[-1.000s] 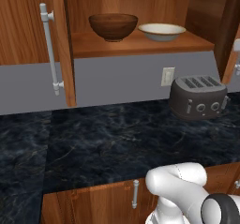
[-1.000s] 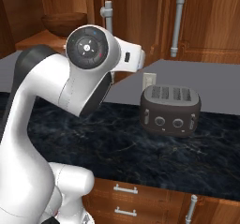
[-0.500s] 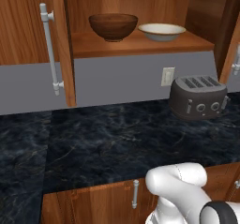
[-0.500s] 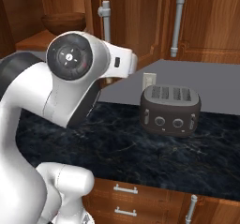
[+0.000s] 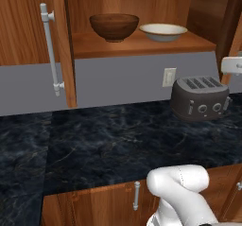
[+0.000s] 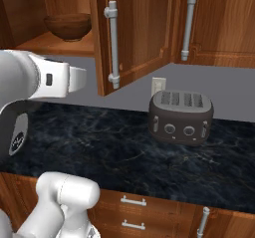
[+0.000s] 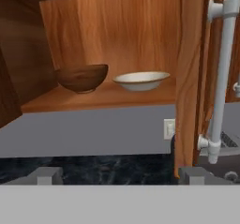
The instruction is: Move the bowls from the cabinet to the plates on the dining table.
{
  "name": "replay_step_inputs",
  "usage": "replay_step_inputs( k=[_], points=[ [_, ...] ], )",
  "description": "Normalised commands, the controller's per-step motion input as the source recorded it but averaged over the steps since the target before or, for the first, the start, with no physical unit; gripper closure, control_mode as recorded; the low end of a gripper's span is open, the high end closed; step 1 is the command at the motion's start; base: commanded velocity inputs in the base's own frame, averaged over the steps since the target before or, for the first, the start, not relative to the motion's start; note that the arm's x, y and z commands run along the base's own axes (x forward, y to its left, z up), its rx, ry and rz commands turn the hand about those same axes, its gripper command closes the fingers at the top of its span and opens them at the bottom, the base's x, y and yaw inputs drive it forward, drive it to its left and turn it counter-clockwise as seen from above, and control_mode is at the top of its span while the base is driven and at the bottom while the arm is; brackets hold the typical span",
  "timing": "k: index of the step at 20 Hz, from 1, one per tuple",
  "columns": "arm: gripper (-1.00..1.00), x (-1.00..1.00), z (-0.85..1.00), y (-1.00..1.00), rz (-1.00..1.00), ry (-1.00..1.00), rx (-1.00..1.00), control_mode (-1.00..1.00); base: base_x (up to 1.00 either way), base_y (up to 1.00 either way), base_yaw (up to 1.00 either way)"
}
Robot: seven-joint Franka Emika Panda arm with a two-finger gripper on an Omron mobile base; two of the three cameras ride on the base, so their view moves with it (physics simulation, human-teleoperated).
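The gripper is spread wide and holds nothing, with the dark-brown wooden bowl at eleven o'clock beside the cream bowl on the cabinet shelf.

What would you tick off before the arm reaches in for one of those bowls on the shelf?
1. Cabinet door swung open, shelf reachable: ok.
2. Dark-brown bowl upright on the shelf: ok.
3. Cream bowl beside it, the two apart: ok.
4. Gripper open and holding nothing, its fingertips spread wide in the hand view: ok.
5. Gripper up at bowl height: ok, it looks onto the shelf from above.
6. Toaster on the counter out of the arm's way: cannot tell, it stands below the open door.
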Motion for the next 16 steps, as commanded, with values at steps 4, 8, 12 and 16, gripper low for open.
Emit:
replay_step_inputs(
  k=[4, 8, 12, 16],
  points=[
    [-1.00, -0.35, 0.23, 0.68, 0.00, 0.06, -0.02, -1.00, 0.00, 0.00, 0.00],
    [-1.00, 0.11, 0.04, 0.24, 0.00, 0.23, -0.02, -1.00, 0.00, 0.00, 0.00],
    [-1.00, 0.63, 0.00, 0.00, 0.00, 0.33, -0.06, -1.00, 0.00, 0.00, 0.00],
    [-1.00, 0.46, 0.04, 0.00, 0.00, 0.18, -0.14, -1.00, 0.00, 0.00, 0.00]
  ],
)
